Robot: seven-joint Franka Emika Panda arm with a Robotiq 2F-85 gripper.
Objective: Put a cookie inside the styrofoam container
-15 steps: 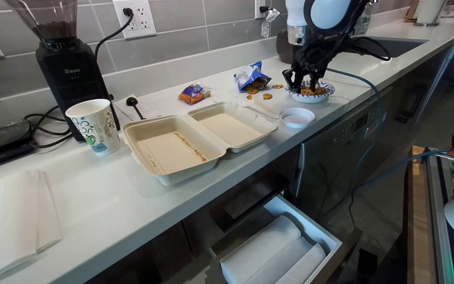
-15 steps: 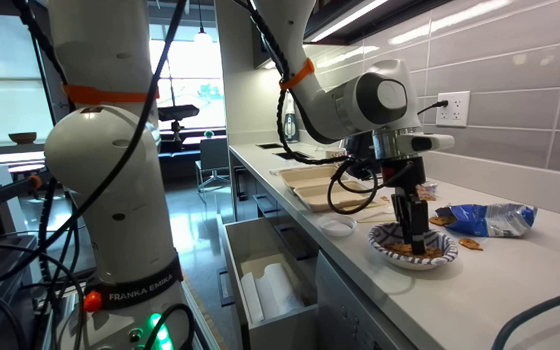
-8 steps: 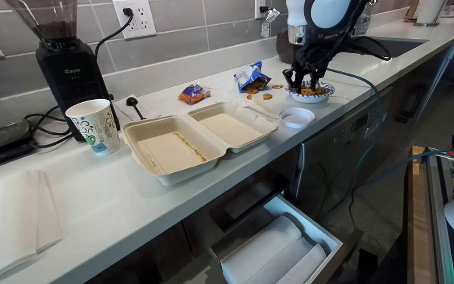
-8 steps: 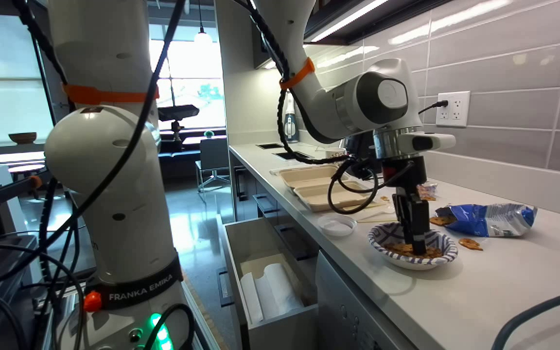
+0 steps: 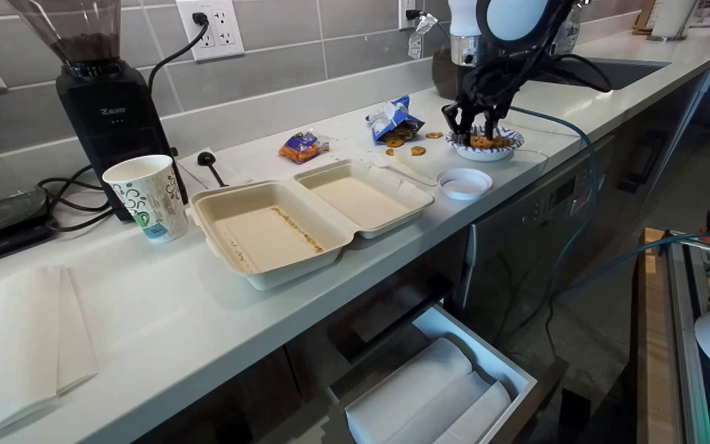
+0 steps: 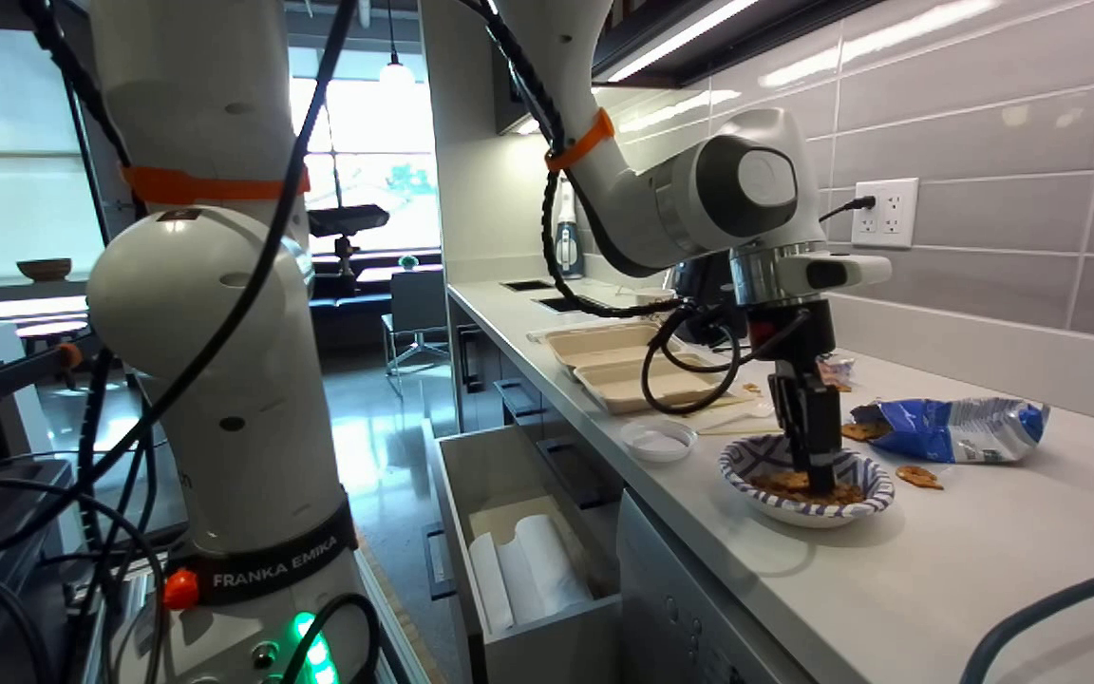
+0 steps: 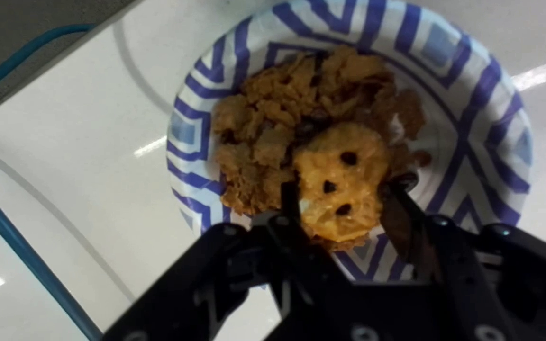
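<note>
You're seeing the cookie [image 7: 343, 177] inside the bowl [image 7: 486, 123]: roundish, golden-brown, three dark holes showing. It's being held between the fingers of your gripper [image 7: 341, 196], free end pointing toward twelve o'clock in the wrist view. Your cream styrofoam container [image 5: 323, 208] is lying open at eight o'clock from the cookie in an exterior view, crumbs [image 5: 296, 229] streaking its nearer half.

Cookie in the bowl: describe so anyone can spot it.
On the white counter, find the blue-patterned bowl. Inside it, between the fingers of the gripper, is the cookie: golden, with three dark holes, unlike the crumpled brown flakes beside it.
</note>
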